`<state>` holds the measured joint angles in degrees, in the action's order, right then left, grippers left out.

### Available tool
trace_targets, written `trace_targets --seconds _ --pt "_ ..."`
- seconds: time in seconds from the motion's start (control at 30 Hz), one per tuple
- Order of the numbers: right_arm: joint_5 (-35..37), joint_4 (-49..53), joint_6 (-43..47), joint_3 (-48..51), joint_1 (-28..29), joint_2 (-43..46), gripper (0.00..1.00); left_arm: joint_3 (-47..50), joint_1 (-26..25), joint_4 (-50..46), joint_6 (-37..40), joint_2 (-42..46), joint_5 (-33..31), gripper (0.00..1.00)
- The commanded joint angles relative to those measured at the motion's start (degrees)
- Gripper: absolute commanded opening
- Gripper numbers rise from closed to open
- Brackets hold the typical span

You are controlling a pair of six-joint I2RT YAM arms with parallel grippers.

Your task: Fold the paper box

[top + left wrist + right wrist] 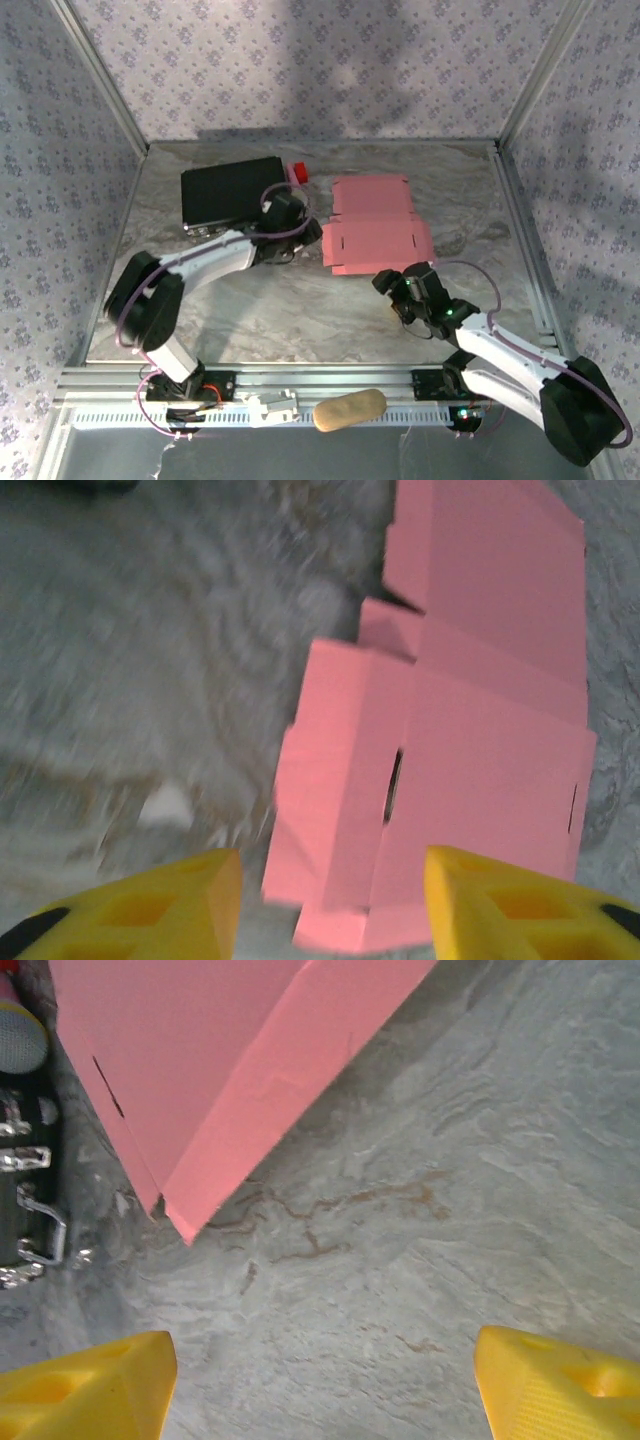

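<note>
Toward the far edge of the tabletop, a bit right of centre: the box, lying flat as an open cut-out, flaps spread, nothing folded up yet afaict.
Box up close: the left wrist cam shows it as creased panels with a slit near the middle. The left panel looks a touch lifted along its crease, but that view is blurry, so don't quote me.
Left gripper: just beside the box's left edge, partly open, holding nothing. The edge closest to it sits between the fingers in its cam.
Right gripper: just off the box's near edge, wide apart and empty. Its cam sees a box corner ahead and bare tabletop below.
Other stuff: black box at the far-left corner, apart from the box, with a small red thing beside it.
Handling guess: thin card, super light, so it'll probably skid on the smooth top if pushed from one side only. Stiff across a panel, floppy at the creases, dents easily if pinched hard.
Where to grab: I'd go for the outer edge of a side flap, pinch shallow, and swing it up about its crease while the other gripper pins the middle panel down.
Risk: it's flat on the tabletop, so getting a finger under an edge is the fiddly bit. It might just get shoved along.
Stage: right at the start, I reckon, first fold not made.
</note>
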<state>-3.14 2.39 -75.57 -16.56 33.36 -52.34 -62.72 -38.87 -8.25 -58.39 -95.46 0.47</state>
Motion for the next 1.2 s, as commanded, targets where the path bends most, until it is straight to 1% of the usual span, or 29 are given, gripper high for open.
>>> trace_targets --seconds 0.0,0.1,0.23,0.3,0.4,0.57,0.8,0.97,1.17 --pt "1.8 -10.5 -6.0 -0.2 -0.8 -0.9 0.78 -8.0 1.0 -1.3 8.3 -7.0 3.4 0.49" --pt "2.2 -13.3 -9.3 1.5 -1.8 -2.7 0.76 -14.6 1.8 -2.1 11.9 -13.5 4.1 0.50" --pt "3.0 -16.0 -12.6 3.8 -3.5 -4.2 0.76 -23.6 2.6 -4.8 13.3 -22.1 6.3 0.50" --pt "2.9 -17.8 -13.2 4.7 -4.3 -4.6 0.76 -26.3 2.5 -5.9 13.8 -25.0 6.3 0.50" --pt "3.1 -18.6 -13.2 5.0 -5.4 -4.7 0.76 -27.9 2.5 -6.5 14.2 -27.5 6.0 0.50" --pt "1.9 -23.4 -12.8 5.0 -7.7 -8.0 0.76 -27.7 2.6 -5.8 14.1 -29.2 5.7 0.50" --pt "-0.4 -33.0 -13.7 3.4 -9.4 -18.7 0.74 -26.3 2.5 -4.4 13.3 -28.9 5.8 0.50" --pt "1.2 -39.5 -13.0 3.4 -9.3 -23.0 0.72 -26.3 2.5 -4.4 13.2 -28.9 6.5 0.49" --pt "3.5 -47.9 -11.7 4.5 -8.8 -26.5 0.66 -26.7 2.4 -4.4 13.0 -29.0 7.3 0.48"
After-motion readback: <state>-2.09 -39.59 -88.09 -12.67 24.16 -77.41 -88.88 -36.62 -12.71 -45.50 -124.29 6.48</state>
